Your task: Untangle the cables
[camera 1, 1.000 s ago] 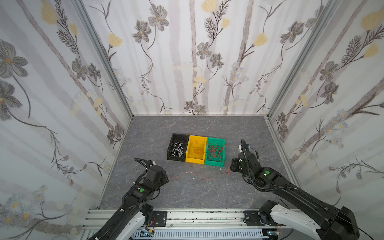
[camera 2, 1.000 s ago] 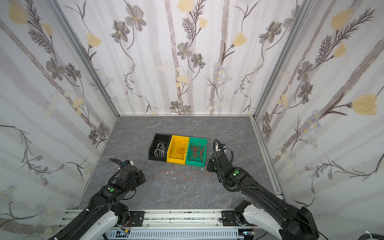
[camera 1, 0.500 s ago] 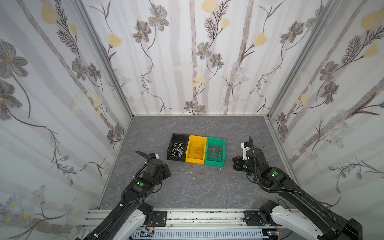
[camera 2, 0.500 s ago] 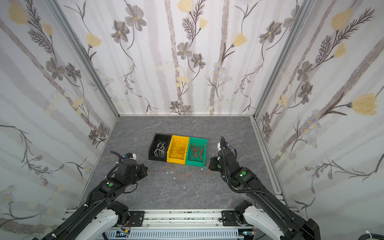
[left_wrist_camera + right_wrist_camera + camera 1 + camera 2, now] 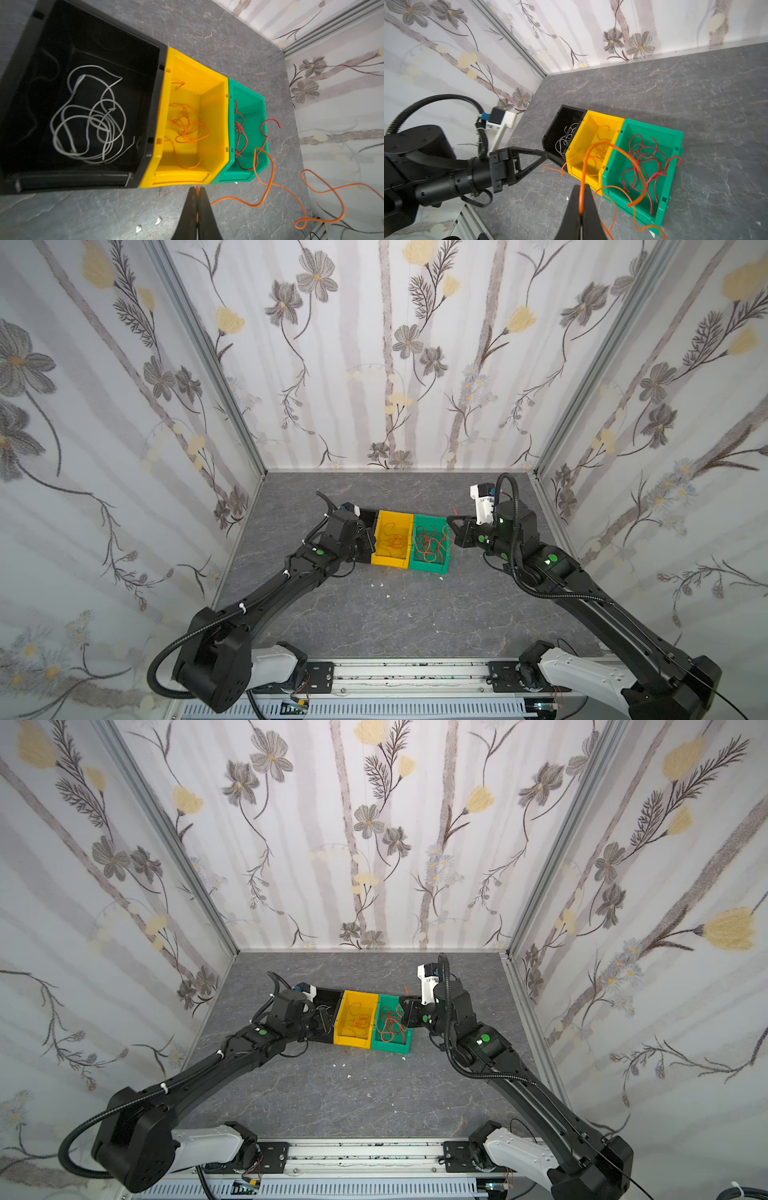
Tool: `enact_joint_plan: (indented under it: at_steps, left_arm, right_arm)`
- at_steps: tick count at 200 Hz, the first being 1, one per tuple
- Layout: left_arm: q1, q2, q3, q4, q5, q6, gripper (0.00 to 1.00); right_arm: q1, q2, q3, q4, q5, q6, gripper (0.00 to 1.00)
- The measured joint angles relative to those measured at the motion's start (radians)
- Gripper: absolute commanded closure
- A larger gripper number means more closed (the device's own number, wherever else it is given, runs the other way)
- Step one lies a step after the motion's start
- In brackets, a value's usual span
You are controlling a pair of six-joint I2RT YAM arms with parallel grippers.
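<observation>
The cables are lying in three bins at mid-table. One orange cable is looping over the green bin, and you are pinching it with the left gripper and the right gripper, fingers closed tight.
</observation>
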Motion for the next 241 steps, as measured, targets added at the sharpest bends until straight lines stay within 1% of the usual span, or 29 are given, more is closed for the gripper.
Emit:
enact_joint_plan:
  at_steps: [51,80,106,130,142,163,199,212,241]
  left_arm:
    - [-0.010,0.267,0.154,0.068,0.029,0.004,1.00]
    - [-0.011,0.357,0.198,0.073,0.032,0.003,1.00]
    - [-0.012,0.402,0.233,0.072,0.032,0.003,0.90]
    - [-0.012,0.417,0.251,0.054,0.025,0.004,0.74]
    - [-0.012,0.416,0.257,0.042,0.019,0.005,0.66]
    - [-0.012,0.411,0.264,0.021,0.011,0.016,0.58]
    - [-0.005,0.357,0.250,-0.006,0.003,0.033,0.41]
    - [0.002,0.333,0.232,-0.009,0.002,0.035,0.38]
    - [0.023,0.296,0.200,-0.021,0.003,0.052,0.38]
  right_arm:
    - [-0.001,0.129,0.105,0.082,-0.043,-0.041,1.00]
    - [-0.001,0.228,0.154,0.112,-0.067,-0.070,1.00]
    - [-0.002,0.303,0.197,0.127,-0.092,-0.085,1.00]
    - [-0.002,0.360,0.251,0.134,-0.108,-0.086,1.00]
    - [-0.002,0.378,0.277,0.132,-0.109,-0.086,1.00]
    - [-0.002,0.402,0.322,0.117,-0.109,-0.086,1.00]
    - [0.000,0.448,0.389,0.068,-0.121,-0.090,1.00]
    - [0.002,0.461,0.400,0.050,-0.129,-0.093,1.00]
    - [0.010,0.495,0.425,0.035,-0.135,-0.095,1.00]
